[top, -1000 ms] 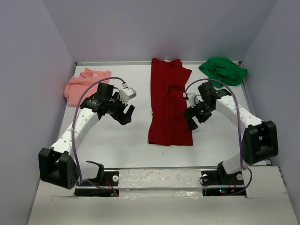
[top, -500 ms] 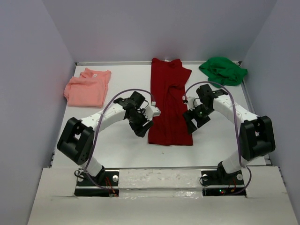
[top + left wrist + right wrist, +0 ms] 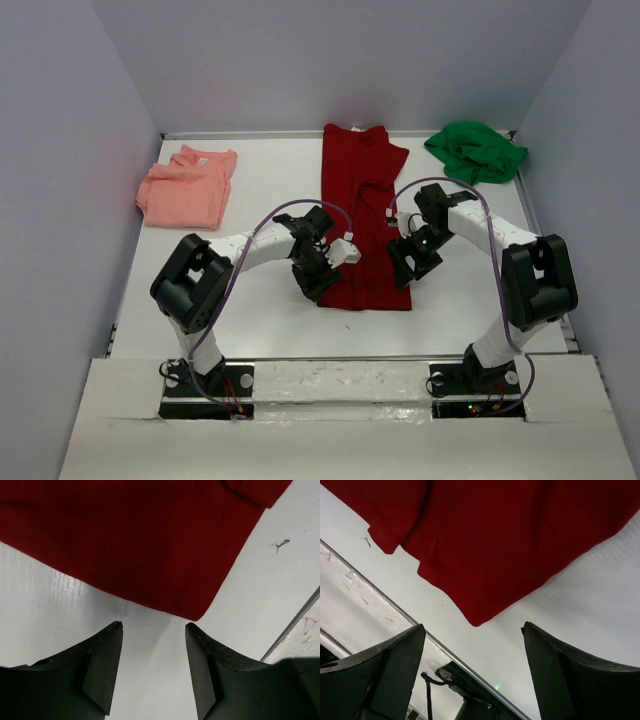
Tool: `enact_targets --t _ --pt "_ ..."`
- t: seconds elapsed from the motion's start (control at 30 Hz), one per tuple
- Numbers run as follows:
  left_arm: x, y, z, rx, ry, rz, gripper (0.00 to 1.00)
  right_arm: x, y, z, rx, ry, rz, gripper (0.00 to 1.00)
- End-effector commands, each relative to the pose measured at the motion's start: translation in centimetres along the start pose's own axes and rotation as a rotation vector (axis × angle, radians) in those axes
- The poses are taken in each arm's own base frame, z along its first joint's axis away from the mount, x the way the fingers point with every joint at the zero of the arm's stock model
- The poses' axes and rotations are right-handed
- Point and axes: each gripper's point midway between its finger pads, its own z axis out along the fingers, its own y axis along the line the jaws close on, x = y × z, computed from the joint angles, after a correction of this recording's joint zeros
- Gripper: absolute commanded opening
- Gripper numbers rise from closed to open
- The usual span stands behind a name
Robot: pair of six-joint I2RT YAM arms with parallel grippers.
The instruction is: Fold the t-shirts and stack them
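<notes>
The dark red t-shirt (image 3: 360, 225) lies folded lengthwise as a long strip down the middle of the table. My left gripper (image 3: 318, 287) is open and empty at its near left corner (image 3: 192, 614), just off the cloth. My right gripper (image 3: 403, 270) is open and empty at the near right corner (image 3: 477, 620). The salmon pink t-shirt (image 3: 185, 187) lies folded at the far left. The bright green t-shirt (image 3: 477, 150) lies bunched at the far right.
The white table's near edge (image 3: 340, 358) runs just below the red shirt's hem. Grey walls close in the left, right and back sides. The right arm's base with a green light (image 3: 492, 700) shows below the table edge.
My left arm has swung right from near the pink shirt to the red shirt's near left corner. My right gripper has moved slightly down to the near right corner.
</notes>
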Motion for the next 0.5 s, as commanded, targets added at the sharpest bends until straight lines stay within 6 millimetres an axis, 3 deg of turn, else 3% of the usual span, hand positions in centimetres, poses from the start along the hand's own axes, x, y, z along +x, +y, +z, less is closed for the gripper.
enact_targets --t 0.0,0.33,0.47 --pt "-0.7 0.6 0.1 -0.036 0.020 0.013 0.62 -0.7 0.5 0.1 -0.029 -0.010 -0.011 0.84" --pt "-2.7 -0.8 0.0 0.073 -0.007 0.021 0.61 -0.1 0.2 0.8 -0.040 0.019 -0.005 0.82" --pt "-3.4 -1.8 -1.0 0.115 -0.026 0.033 0.54 0.0 0.1 1.0 -0.037 0.030 -0.001 0.81"
